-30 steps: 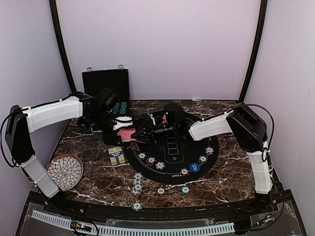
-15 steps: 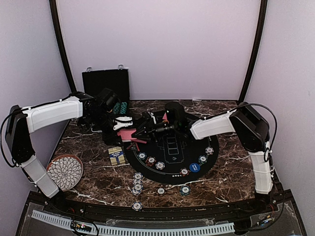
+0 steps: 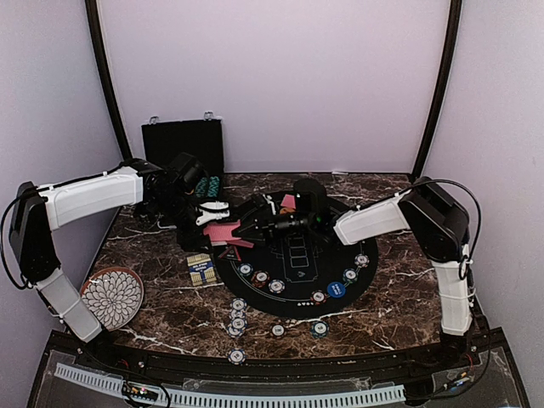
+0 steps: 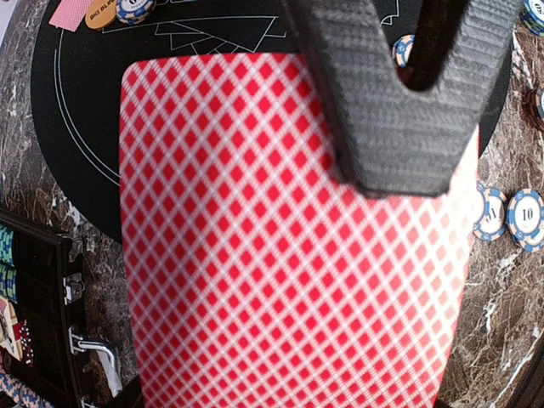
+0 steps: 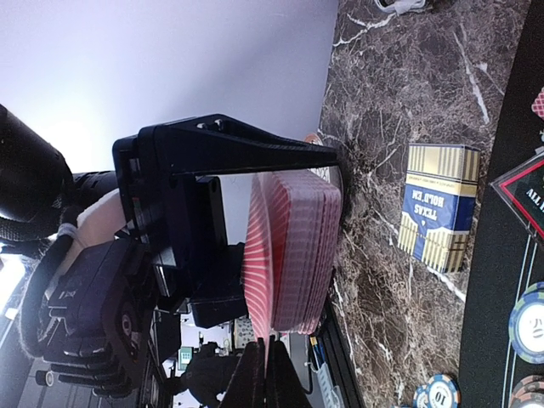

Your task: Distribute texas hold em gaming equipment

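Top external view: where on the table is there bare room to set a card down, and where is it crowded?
Bare marble lies right of the round black mat, and between the flower-patterned plate and the chips. Crowded: the mat's left edge, where both grippers meet over the deck.

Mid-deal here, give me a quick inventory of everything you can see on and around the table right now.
Card deck: one stack, red diamond backs, held above the mat's left edge.
Poker chips: many, striped edges, on the mat's near rim and the marble in front.
Blue button: one, near-right of mat.
Round mat: one, black, table centre.
Card box: one, gold and blue, left of mat.
Case: one, black, open, back left.
Plate: one, flower-patterned, near left.
Left gripper: shut on the deck.
Right gripper: at the deck; state unclear.
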Robot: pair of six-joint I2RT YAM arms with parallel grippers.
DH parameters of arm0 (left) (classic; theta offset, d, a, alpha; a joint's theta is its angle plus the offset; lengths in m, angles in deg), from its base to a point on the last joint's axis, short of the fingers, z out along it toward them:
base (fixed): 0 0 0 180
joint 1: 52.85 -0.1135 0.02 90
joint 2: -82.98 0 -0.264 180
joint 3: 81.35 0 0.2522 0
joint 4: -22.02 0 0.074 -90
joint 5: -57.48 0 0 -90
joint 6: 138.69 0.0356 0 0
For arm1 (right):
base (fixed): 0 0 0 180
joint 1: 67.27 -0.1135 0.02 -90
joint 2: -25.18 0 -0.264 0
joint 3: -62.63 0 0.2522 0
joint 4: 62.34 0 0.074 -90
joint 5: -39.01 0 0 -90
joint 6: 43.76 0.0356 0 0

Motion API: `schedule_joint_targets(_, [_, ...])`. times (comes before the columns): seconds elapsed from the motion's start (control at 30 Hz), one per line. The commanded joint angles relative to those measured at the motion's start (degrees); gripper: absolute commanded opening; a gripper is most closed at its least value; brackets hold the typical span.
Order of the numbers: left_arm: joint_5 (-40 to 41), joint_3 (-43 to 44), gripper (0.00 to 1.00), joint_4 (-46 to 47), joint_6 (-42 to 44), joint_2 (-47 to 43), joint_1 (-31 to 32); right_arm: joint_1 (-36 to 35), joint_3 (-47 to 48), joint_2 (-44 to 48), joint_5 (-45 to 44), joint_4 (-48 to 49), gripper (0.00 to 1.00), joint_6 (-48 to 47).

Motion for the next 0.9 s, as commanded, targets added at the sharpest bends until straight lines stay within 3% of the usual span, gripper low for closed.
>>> schedule_joint_targets(0.0, [0.3,-0.7,0.00,0.3,0.5,-0.8,0.0,0.6,-1.6,3.3,1.2,3.7,0.00,0.4])
schedule_joint_targets(0.6, [1.4,-1.4,0.00,0.5,0.4,-1.0,0.1,2.3,-7.7,6.9,1.8,6.9,0.00,1.5])
schedule_joint_targets(0.87, [1.7,-1.9,0.00,0.3,0.5,-1.2,0.0,5.3,-16.1,12.2,2.2,5.3,0.00,-0.7])
